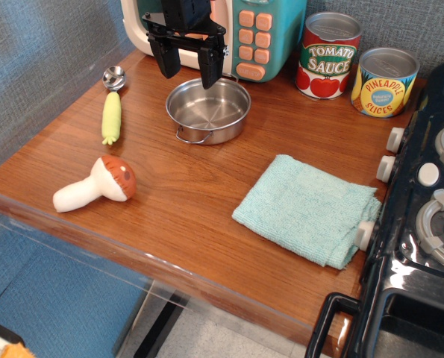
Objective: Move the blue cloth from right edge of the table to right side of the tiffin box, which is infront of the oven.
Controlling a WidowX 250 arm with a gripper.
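Observation:
The blue cloth [307, 209], a folded pale aqua towel, lies flat at the right edge of the table [184, 201], its right corner against the black stove. The tiffin box [208, 110], a shallow round steel pan with two loop handles, stands in front of the oven [263, 30], which has a cream body and a teal panel with salmon buttons. My black gripper [186, 68] hangs open and empty above the pan's far rim, in front of the oven door, well away from the cloth.
A tomato sauce can [327, 56] and a pineapple slices can [384, 82] stand at the back right. A black toy stove [423, 224] borders the right side. A yellow corn scoop [112, 112] and a toy mushroom [96, 186] lie at the left.

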